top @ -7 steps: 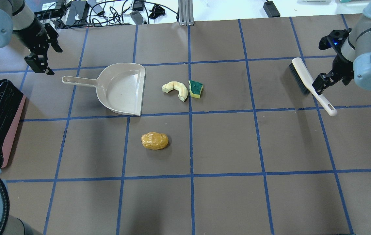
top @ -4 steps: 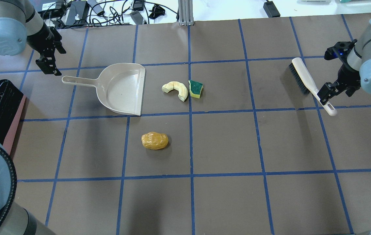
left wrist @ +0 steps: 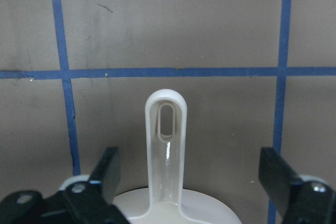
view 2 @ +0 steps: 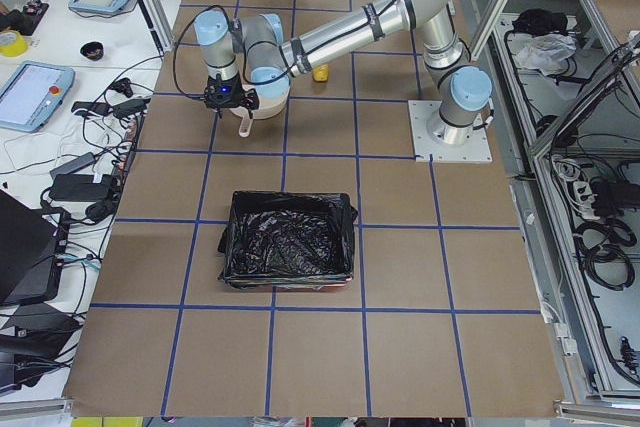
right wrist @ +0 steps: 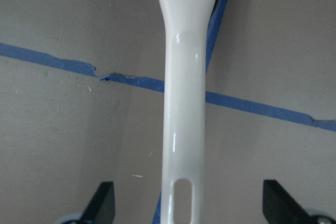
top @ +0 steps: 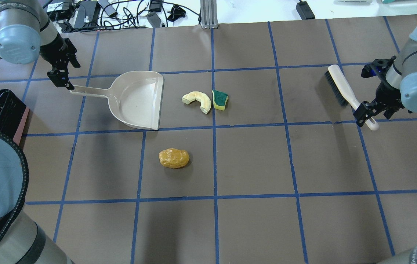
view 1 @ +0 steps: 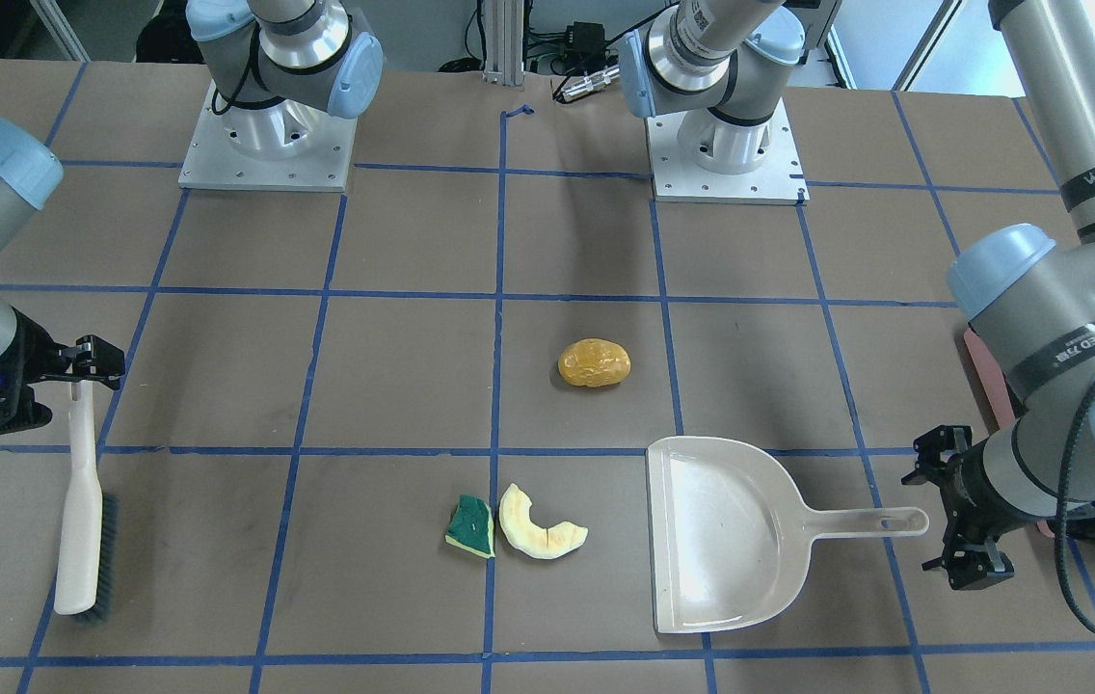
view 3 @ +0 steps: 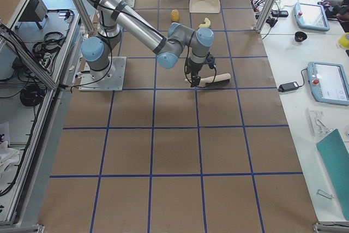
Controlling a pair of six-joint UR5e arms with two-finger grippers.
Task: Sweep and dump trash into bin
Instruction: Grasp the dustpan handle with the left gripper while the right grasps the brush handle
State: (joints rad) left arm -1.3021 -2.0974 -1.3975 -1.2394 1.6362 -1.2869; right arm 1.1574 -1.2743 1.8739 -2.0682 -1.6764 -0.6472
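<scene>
Three bits of trash lie on the brown counter (top: 252, 161), all out of the dustpan (top: 135, 99). The pale crescent slice (top: 197, 101) lies just in front of the dustpan's open mouth. The green-and-yellow sponge wedge (top: 220, 99) is just beside the slice, on the side away from the dustpan. The orange-yellow lumpy piece (top: 173, 158) sits by itself, near the corner of the dustpan's mouth that is closer to the robot. It is apart from the other two bits.

The pink bin (view 2: 288, 247) with its crinkly black bag stands on the counter past the end of the dustpan's handle (left wrist: 166, 145), and closer to the robot than the dustpan is.

The beige dustpan lies flat, with its handle pointing away from the trash. The left jaws are well above the tip of that handle. They are spread wide, and they are not touching it.

The brush (top: 344, 91) lies flat, well apart from the dustpan, on the far side of the slice and the sponge. Its dark bristles point toward the dustpan. The right jaws are above the end of the brush's white handle (right wrist: 184, 103). They are spread wide too, and do not squeeze it.

Blue tape lines cross the counter in squares.
</scene>
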